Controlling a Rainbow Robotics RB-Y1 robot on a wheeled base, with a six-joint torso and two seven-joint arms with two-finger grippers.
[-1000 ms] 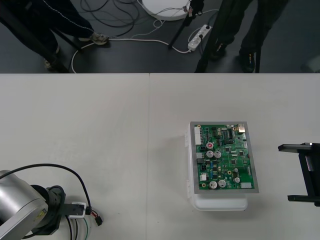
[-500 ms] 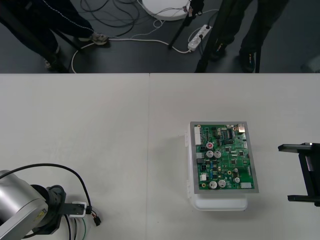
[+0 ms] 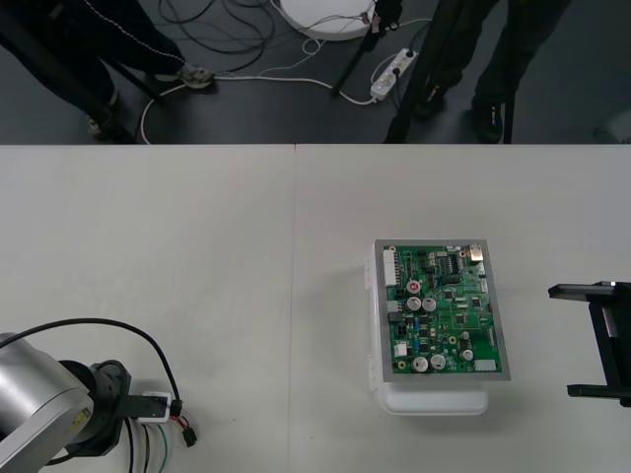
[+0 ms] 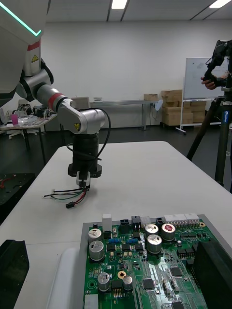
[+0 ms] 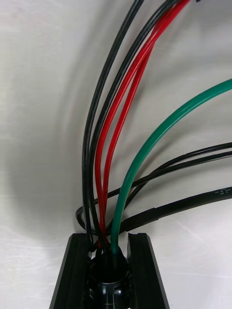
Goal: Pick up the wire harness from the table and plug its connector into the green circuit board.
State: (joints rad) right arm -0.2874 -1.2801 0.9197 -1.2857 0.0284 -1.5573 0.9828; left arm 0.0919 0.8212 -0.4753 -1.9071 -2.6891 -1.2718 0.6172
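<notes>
Left gripper (image 5: 110, 241) clamps harness (image 5: 108, 276) at table's (image 3: 197, 246) near edge.

Red, black, green harness wires (image 5: 113, 125), green circuit board (image 3: 441, 310), white base (image 3: 434, 401), black fingers (image 5: 72, 275)

Left arm (image 3: 35, 414): cut by the front view's bottom left corner.
Left gripper (image 5: 108, 241): from above, its fingers are hidden under its own wrist.
Wire harness (image 5: 104, 222): the wires leave the left wrist view before their far ends; from above they run off the bottom edge.
Socket (image 5: 108, 280): mostly buried between the fingers.
Plug (image 3: 190, 435): too small for detail.
Right gripper (image 3: 562, 341): body cut by the right edge.
Board (image 4: 145, 270): near part cut off, one corner behind a right finger (image 4: 212, 268).
</notes>
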